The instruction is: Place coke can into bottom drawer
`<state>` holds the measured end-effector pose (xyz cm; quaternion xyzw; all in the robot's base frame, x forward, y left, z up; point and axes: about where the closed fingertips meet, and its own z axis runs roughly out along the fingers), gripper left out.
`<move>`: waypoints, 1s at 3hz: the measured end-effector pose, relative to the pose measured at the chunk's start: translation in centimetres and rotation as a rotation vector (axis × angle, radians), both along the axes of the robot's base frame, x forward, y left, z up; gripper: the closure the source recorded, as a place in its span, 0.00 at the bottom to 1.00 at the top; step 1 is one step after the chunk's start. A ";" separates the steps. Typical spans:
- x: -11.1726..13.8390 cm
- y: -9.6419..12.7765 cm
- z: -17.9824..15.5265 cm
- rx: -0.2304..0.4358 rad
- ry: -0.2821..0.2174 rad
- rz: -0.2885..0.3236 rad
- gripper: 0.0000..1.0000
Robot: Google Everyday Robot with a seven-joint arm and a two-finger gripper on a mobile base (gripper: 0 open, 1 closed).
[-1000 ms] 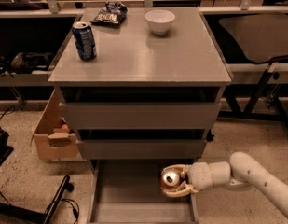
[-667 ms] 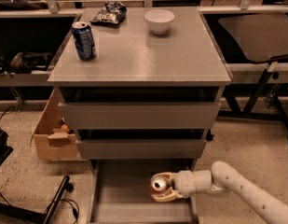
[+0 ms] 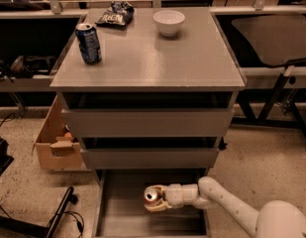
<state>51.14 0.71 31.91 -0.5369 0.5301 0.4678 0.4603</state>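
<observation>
The coke can [image 3: 152,196], orange-red with a silver top, is held upright by my gripper [image 3: 157,200], top facing the camera. The gripper is shut on it and reaches in from the right on a white arm [image 3: 227,207]. Can and gripper are over the floor of the bottom drawer [image 3: 123,212], a wide grey tray pulled out under the cabinet. I cannot tell if the can touches the drawer floor.
Two upper grey drawers [image 3: 147,123] sit just above the gripper. On the cabinet top stand a dark blue can [image 3: 88,43], a white bowl [image 3: 169,22] and a snack bag [image 3: 114,14]. A cardboard box [image 3: 56,143] is on the floor at left.
The gripper with the can has moved left and further in over the bottom drawer, and much lower.
</observation>
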 end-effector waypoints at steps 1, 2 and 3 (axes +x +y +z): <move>1.1 3.4 -3.7 0.012 0.024 0.010 1.00; 1.1 7.5 -8.0 0.022 0.053 0.054 1.00; 0.6 9.8 -11.1 0.046 0.084 0.068 1.00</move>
